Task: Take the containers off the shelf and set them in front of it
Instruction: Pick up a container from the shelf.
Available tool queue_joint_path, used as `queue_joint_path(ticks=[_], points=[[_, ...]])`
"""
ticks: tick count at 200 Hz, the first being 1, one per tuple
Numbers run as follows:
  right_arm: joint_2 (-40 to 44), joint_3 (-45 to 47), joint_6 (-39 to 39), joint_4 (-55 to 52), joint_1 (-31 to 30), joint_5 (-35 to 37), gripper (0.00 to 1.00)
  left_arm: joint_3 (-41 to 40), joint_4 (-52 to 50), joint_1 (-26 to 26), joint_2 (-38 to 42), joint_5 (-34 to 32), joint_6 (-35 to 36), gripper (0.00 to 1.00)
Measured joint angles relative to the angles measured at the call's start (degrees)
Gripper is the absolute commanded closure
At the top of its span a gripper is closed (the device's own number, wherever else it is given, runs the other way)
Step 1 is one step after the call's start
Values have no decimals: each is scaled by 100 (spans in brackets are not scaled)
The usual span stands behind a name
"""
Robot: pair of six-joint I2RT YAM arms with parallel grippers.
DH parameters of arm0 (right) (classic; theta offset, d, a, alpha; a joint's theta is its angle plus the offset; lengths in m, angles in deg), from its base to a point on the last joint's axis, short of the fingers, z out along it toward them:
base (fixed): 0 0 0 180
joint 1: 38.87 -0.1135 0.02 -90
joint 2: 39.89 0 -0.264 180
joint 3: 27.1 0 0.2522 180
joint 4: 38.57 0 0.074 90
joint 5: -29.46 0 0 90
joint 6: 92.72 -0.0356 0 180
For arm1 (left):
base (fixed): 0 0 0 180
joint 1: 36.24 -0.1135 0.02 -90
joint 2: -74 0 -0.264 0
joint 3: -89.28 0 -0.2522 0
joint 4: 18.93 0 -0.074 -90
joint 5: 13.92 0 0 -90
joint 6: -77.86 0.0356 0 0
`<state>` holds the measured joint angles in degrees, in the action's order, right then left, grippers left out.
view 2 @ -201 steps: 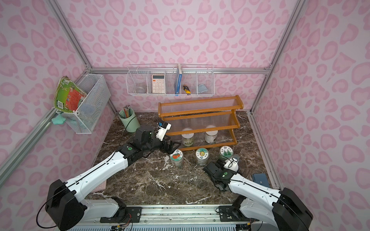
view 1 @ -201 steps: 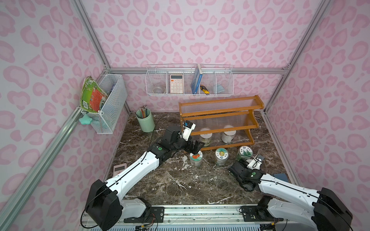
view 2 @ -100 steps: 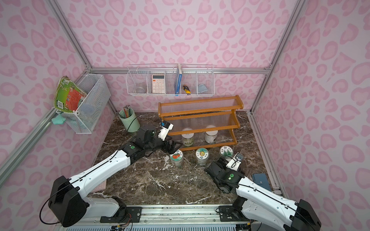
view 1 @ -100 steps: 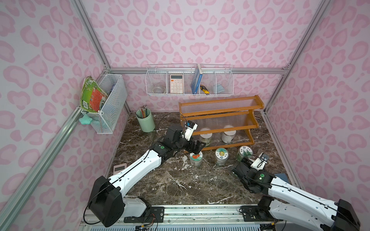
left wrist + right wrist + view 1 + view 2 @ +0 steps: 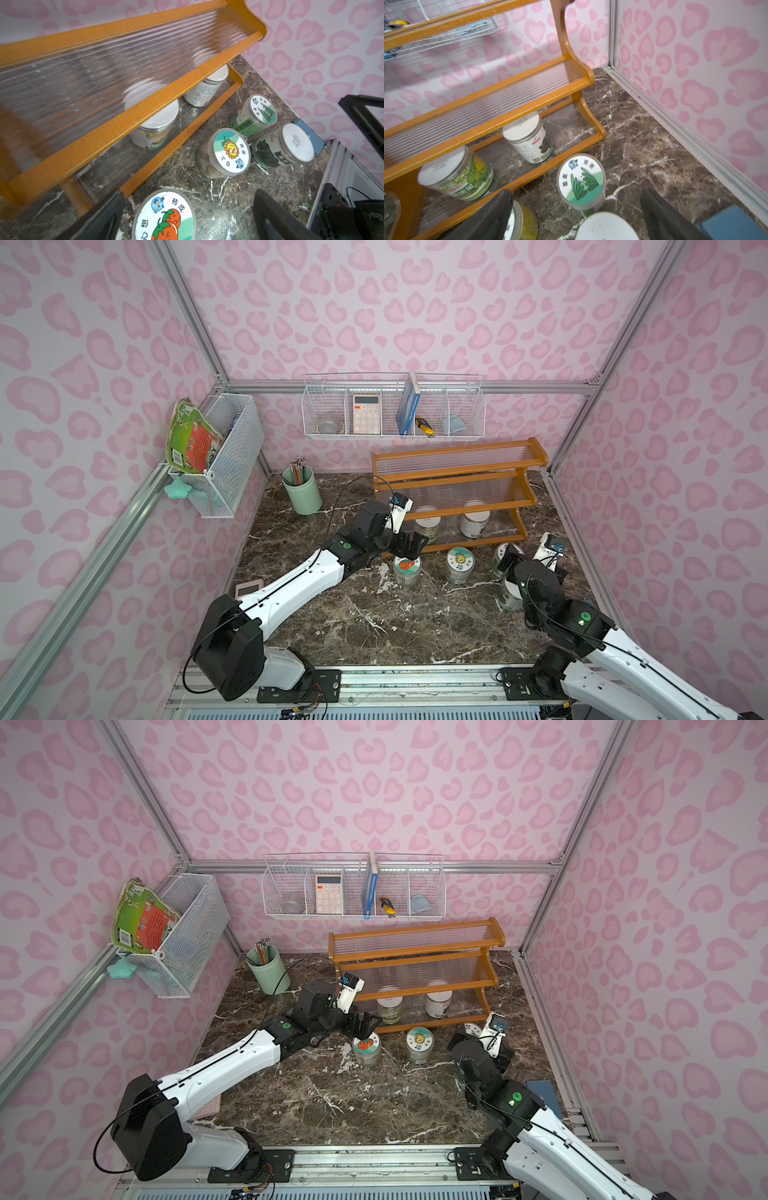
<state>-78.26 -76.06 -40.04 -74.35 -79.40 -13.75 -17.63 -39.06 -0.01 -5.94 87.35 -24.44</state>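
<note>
Right arm (image 5: pixel 582 618) has folded back and lifted its wrist since a second ago; left arm has hardly shifted.

Top views. Shelf (image 5: pixel 455 485) at 1 o'clock of the marble table (image 5: pixel 374 626). Two containers are on its bottom tier, under the middle tier: left shelved jar (image 5: pixel 430 527) and right shelved jar (image 5: pixel 474 523). Four stand in front: tomato-lid jar (image 5: pixel 407 570) at 7 o'clock of the shelf, sunflower-lid jar (image 5: pixel 460 565) at 6, leaf-lid jar (image 5: pixel 505 549) at 5, and floor white-lid jar (image 5: pixel 508 597) nearer the robot's base. Left gripper (image 5: pixel 410 551) hangs over the tomato-lid jar. Right gripper (image 5: pixel 513 572) is over the floor white-lid jar, mostly hidden by its own wrist.

Left wrist. Fingers (image 5: pixel 99 218) spread wide on either side of the tomato lid, touching nothing.

Right wrist. Fingers (image 5: pixel 492 214) also apart, white lid low between them. No squeeze evident.

Risk, my reading: the middle tier overhangs both shelved jars, so a drop from above is blocked. A low reach by the left gripper passes the tomato-lid jar and could tip it, or the wrist camera could strike the tier. The leaf-lid jar sits just beside the right fingers, so a swing could clip it.
</note>
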Motion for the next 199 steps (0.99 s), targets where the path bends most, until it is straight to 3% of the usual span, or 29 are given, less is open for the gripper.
queue_joint_path(ticks=[57,95,139,199], points=[[-772,-496,1641,649,1904,-2815,1,-328,-2,7,474,-472,-160,0],[-1484,-560,2120,962,2441,-4271,1,-564,-101,2,855,-763,-302,1],[-2232,-562,2406,1504,2618,-5106,1,-839,-306,-94,1287,-841,-417,1],[-3082,-682,2649,2090,2750,-5353,1,-1163,-365,-326,1751,-660,-540,1]])
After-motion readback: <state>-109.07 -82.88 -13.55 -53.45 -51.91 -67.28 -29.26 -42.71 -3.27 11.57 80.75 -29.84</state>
